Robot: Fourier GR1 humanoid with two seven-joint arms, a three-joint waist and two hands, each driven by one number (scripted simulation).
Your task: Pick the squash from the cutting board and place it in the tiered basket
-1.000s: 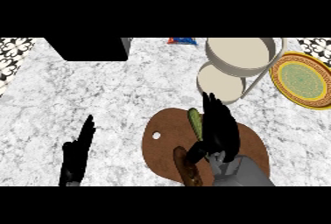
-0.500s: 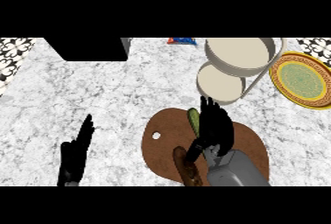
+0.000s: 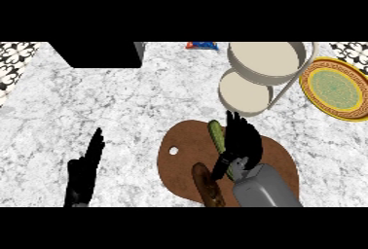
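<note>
The green squash (image 3: 215, 134) lies lengthwise on the brown cutting board (image 3: 178, 168), partly hidden under my right hand (image 3: 243, 142). That hand rests over the squash's right side with fingers stretched toward the far edge and the thumb sticking out to the left below it; it is open. The tiered basket (image 3: 267, 73), beige with two round tiers, stands just beyond the board at the upper right. My left hand (image 3: 84, 168) rests open at the lower left, fingers pointing up, away from everything.
A dark brown oblong food item (image 3: 207, 185) lies on the board's near edge. A yellow patterned plate (image 3: 335, 87) sits right of the basket. A black box (image 3: 101, 53) stands at the back left, and a small red and blue item (image 3: 202, 45) at the back edge.
My right hand has shifted slightly left and closer over the squash, covering slightly less of it. The left hand has stayed in place.
</note>
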